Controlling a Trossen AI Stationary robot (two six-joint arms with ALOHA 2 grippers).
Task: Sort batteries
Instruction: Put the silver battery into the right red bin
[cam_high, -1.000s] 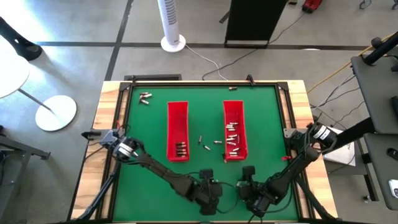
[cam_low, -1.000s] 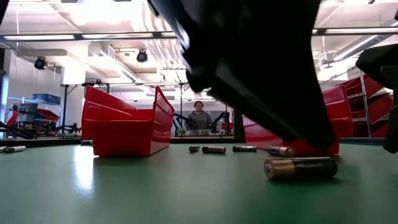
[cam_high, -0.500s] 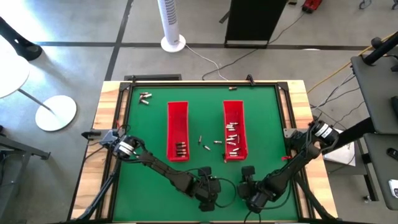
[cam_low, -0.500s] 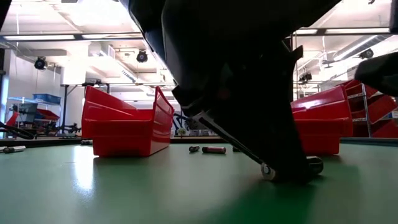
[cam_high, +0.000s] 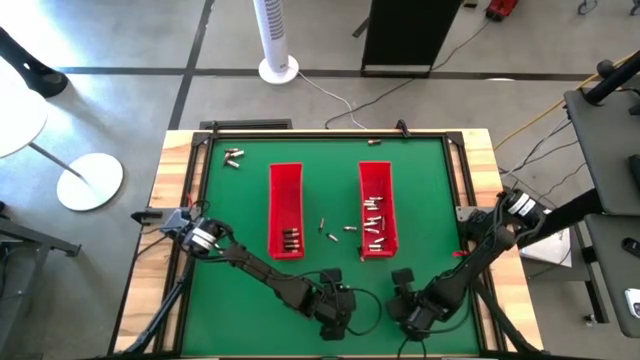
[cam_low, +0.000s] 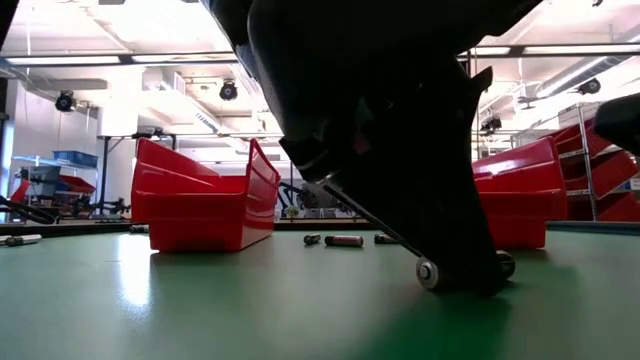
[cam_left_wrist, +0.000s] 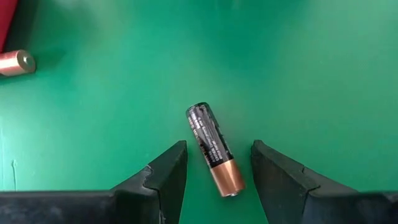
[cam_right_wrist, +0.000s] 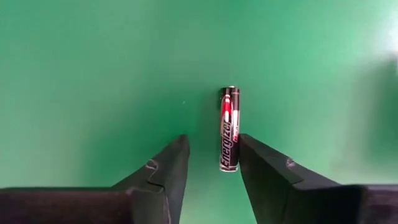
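Note:
My left gripper (cam_left_wrist: 214, 163) is open, low over the green mat near the table's near edge (cam_high: 335, 303). A black-and-copper battery (cam_left_wrist: 214, 149) lies flat on the mat between its fingers, with a gap on each side. In the low view this gripper (cam_low: 455, 270) stands over the battery's middle. My right gripper (cam_right_wrist: 212, 155) is open beside it (cam_high: 410, 300). A slim black-and-red battery (cam_right_wrist: 229, 129) lies flat between its fingers, close to one finger (cam_right_wrist: 252, 152). More batteries lie in the two red trays (cam_high: 286, 210) (cam_high: 377, 208). My right gripper has the black-and-red battery's near end (cam_right_wrist: 228, 165) right beside one finger; whether they touch cannot be told. The battery lies flat on the mat, along the fingers.
Loose batteries lie between the trays (cam_high: 333, 230), near the far left corner (cam_high: 233, 156) and by the far edge (cam_high: 375, 141). A coppery battery (cam_left_wrist: 15, 62) lies by a tray corner. A wooden frame (cam_high: 180, 200) borders the mat. A person (cam_low: 318, 190) stands far behind the table.
My left gripper has come down over the black-and-copper battery. A second ago the battery lay in full view below it; now the fingers stand on either side and only the battery's ends show in the low view. The battery has shifted a little.

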